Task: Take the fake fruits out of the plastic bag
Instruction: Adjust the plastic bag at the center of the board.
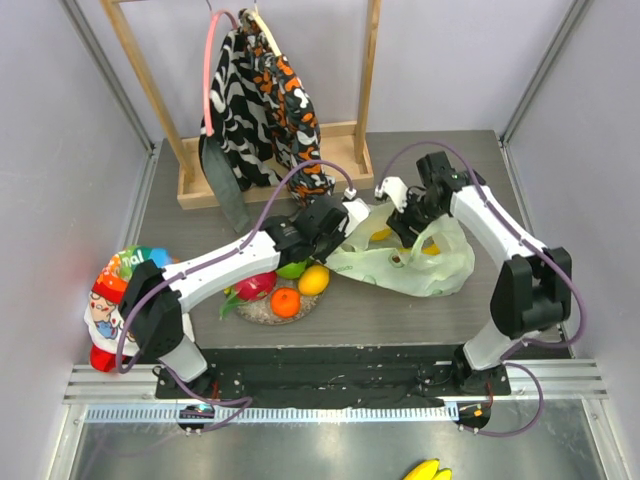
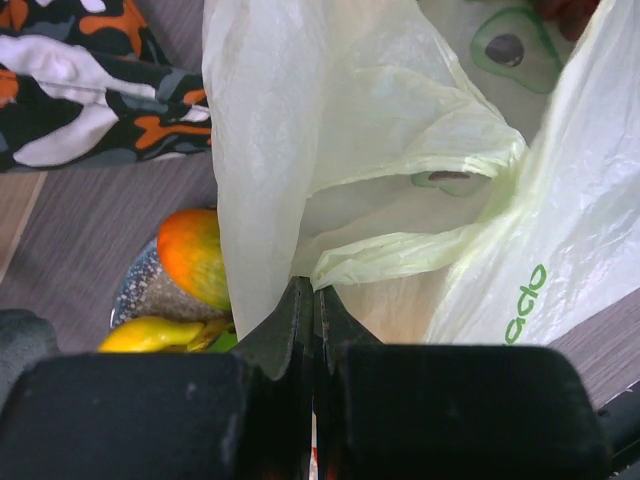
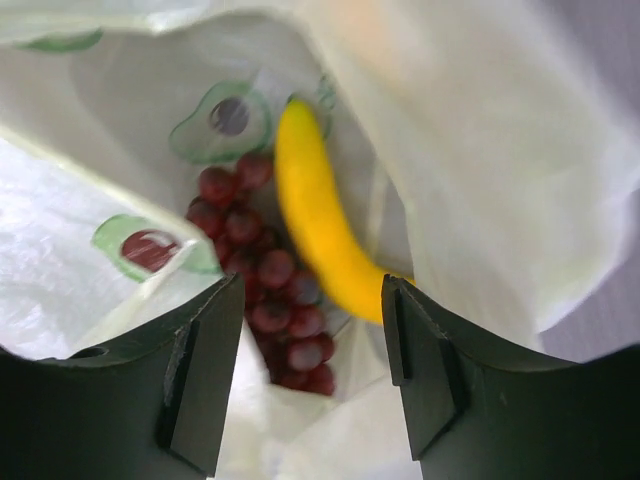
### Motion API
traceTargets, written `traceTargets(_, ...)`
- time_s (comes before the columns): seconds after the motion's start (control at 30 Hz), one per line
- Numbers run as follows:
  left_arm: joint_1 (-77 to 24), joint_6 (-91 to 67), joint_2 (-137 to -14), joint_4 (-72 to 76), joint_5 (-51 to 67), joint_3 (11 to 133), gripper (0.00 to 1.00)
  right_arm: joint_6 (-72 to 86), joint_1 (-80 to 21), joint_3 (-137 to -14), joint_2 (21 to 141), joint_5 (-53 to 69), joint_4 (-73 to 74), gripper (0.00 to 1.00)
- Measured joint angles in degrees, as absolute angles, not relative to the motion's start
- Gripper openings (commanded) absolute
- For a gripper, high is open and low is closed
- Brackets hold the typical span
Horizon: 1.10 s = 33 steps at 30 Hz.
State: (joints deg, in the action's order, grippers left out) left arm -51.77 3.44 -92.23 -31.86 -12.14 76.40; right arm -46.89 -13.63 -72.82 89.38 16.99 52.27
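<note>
The pale-green plastic bag [image 1: 425, 262] lies right of centre, its mouth held up. My left gripper [image 1: 346, 220] is shut on the bag's left edge; in the left wrist view the closed jaws [image 2: 315, 292] pinch a fold of the bag [image 2: 400, 150]. My right gripper [image 1: 408, 230] is open, over the bag's mouth. In the right wrist view it [image 3: 312, 295] hovers empty above purple grapes [image 3: 265, 285] and a yellow banana [image 3: 320, 225] inside the bag [image 3: 490, 150]. An orange [image 1: 286, 302], a lemon [image 1: 314, 279], a dragon fruit [image 1: 255, 286] and a green apple [image 1: 292, 268] sit on a speckled plate [image 1: 250, 313].
A wooden rack [image 1: 270, 185] with patterned cloth [image 1: 265, 100] stands at the back. A colourful toy [image 1: 112, 300] stands at the left edge. A yellow banana bunch [image 1: 425, 470] lies at the bottom edge. The left wrist view shows a mango [image 2: 192, 255] on the plate [image 2: 140, 290].
</note>
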Motion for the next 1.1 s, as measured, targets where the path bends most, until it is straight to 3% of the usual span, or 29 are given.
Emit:
traceTargets(0.17,-51.8,3.7,-91.2,-31.0,-13.1,73.5,0.0,-50.1,-13.6,-82.9,96.6,17.8,54.4,0.54)
traceTargets(0.3,-51.8,4.0,-90.7,-30.6,-13.1,72.9,0.0,-51.3,-13.6,-88.6,99.9,19.1,56.5,0.33)
traceTargets(0.4,-51.8,4.5,-90.5,-30.0,-13.1,72.9,0.0,-53.3,-13.6,-93.9,103.4,20.3,59.8,0.26)
traceTargets(0.63,-50.7,3.9,-91.2,-29.2,-15.4,76.6,0.0,-61.3,-14.1,-102.1,111.7,23.5,71.6,0.24)
traceTargets(1.1,-43.8,-11.2,-93.2,-27.9,-22.1,79.7,0.0,-64.3,-17.8,-96.6,107.7,23.7,74.6,0.24)
